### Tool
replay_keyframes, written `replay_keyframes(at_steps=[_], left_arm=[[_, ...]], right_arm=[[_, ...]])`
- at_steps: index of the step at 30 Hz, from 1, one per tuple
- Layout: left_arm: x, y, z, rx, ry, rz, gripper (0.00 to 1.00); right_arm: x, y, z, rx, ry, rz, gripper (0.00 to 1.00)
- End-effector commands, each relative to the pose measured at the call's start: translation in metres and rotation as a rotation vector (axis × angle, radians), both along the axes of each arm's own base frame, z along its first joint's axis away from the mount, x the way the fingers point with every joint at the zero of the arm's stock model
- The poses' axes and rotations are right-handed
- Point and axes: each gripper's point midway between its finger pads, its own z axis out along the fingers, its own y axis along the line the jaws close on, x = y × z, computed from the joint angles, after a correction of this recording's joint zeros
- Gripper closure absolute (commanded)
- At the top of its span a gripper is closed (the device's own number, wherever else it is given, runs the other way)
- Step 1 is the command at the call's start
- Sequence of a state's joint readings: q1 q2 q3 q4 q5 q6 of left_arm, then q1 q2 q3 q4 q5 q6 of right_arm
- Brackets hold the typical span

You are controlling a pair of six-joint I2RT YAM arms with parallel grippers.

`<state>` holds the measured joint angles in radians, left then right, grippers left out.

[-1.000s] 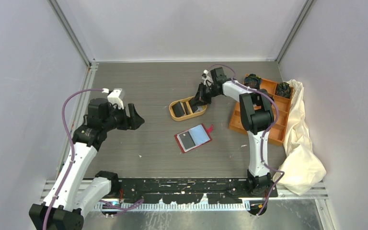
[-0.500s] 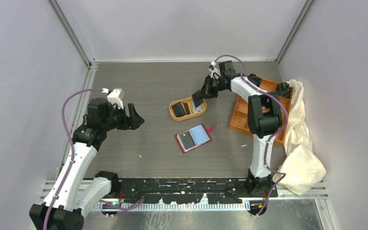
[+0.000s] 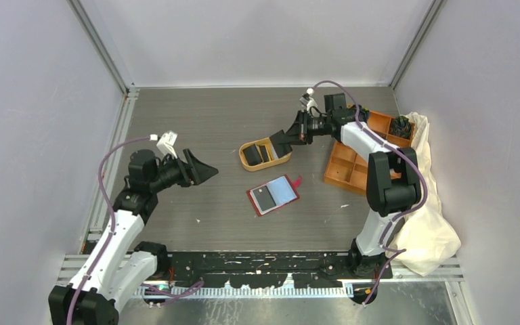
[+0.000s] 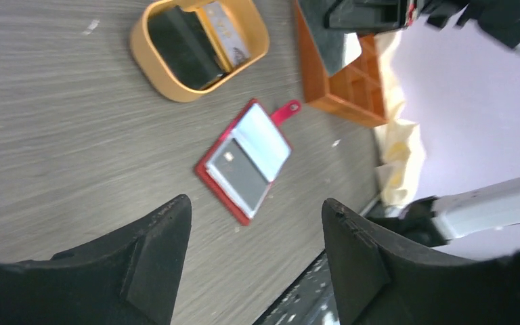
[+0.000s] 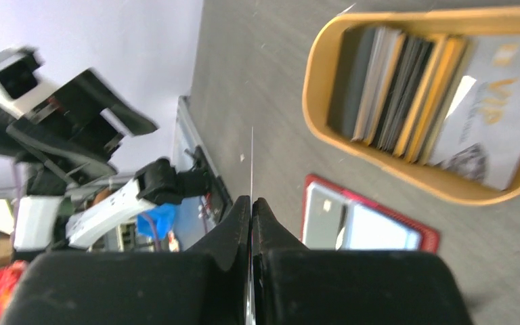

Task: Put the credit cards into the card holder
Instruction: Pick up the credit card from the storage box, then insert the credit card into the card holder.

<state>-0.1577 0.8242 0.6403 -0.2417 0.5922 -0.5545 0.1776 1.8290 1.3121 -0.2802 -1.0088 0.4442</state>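
Across the tabletop (image 3: 196,122), the orange compartment box (image 3: 345,166) sits at your right. The oval tray (image 3: 246,162) holds the credit cards (image 5: 406,88) on edge. The card holder (image 3: 274,195) lies open and flat, nearer you than the tray, with what looks like a dark card (image 4: 240,179) on one half. Your right fingers (image 5: 230,230) are pinched on one thin card (image 5: 252,152), seen edge-on, raised above the tray. Your left fingers (image 4: 156,257) hang spread and empty, left of the holder. You seem mid-carry: next, lower the card to the holder, level it, and slide it in.
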Motion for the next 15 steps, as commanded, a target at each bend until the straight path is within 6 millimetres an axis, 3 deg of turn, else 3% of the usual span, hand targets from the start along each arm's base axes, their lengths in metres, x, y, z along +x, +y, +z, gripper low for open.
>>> replay_keyframes(at_steps=[1, 9, 15], left_arm=[[-0.008, -0.03, 0.06, -0.365, -0.145, -0.066, 0.3], [-0.04, -0.075, 0.053, -0.501, -0.255, -0.027, 0.3], [-0.041, -0.102, 0.052, -0.545, -0.238, -0.021, 0.32]], right_arm=[[-0.033, 0.008, 0.045, 0.159, -0.071, 0.089, 0.99], [-0.068, 0.023, 0.062, 0.251, -0.12, 0.117, 0.99], [-0.095, 0.049, 0.066, 0.275, -0.121, 0.258, 0.99]])
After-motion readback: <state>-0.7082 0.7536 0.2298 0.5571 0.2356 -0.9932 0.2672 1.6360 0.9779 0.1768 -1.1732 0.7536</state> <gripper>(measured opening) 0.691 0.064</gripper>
